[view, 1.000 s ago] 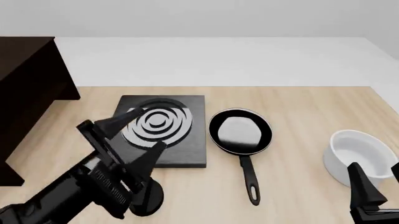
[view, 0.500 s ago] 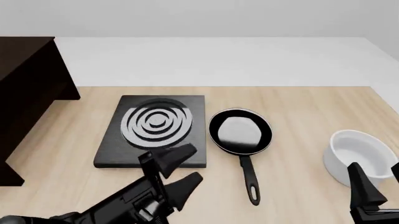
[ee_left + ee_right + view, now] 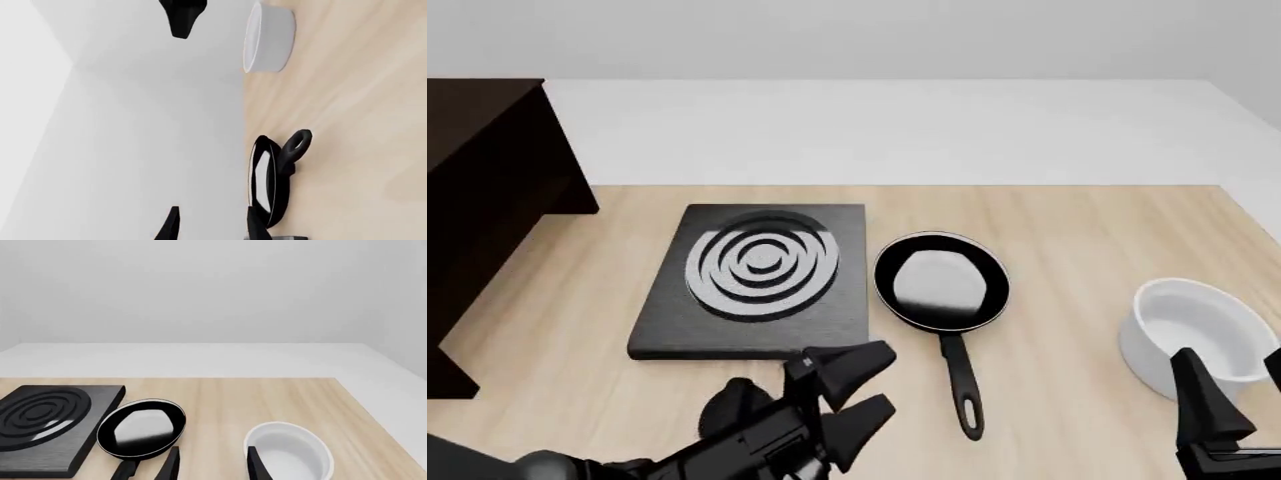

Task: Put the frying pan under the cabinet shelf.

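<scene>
The frying pan (image 3: 941,285) lies on the table (image 3: 1068,250) with its handle pointing to 6 o'clock. The black stove plate (image 3: 754,280) is just beside it at 9 o'clock. The white bowl (image 3: 1201,335) is at 4 o'clock. The cabinet shelf (image 3: 487,200) stands far off at 9 o'clock. The left pincer (image 3: 851,392) is near the handle, open and holding nothing. The right pincer (image 3: 210,462) is open and holds nothing.
</scene>
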### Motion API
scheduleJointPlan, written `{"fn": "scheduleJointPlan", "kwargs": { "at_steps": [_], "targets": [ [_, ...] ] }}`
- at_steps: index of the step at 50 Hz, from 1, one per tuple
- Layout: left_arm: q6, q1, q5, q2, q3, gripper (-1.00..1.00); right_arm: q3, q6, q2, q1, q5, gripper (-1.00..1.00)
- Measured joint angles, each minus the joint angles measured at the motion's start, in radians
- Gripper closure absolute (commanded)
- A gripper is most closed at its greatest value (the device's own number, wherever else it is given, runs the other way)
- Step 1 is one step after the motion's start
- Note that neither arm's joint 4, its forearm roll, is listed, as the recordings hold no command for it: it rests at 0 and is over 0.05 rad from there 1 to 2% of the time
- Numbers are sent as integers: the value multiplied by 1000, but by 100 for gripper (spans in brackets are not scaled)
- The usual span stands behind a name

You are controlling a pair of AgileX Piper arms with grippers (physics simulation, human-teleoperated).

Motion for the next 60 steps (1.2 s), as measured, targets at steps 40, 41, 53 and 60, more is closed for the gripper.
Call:
{"fn": "scheduleJointPlan", "kwargs": {
  "at_steps": [40,41,53,60],
  "targets": [
    [-24,-57,-6,223,-131,-100,0,0,0,0,0,-100],
    [-25,-57,-6,229,-133,-100,0,0,0,0,0,-100],
    [-41,-41,-4,298,-164,-100,0,0,0,0,0,-100],
    [-46,-29,1,330,-188,-100,0,0,0,0,0,-100]
  ]
}}
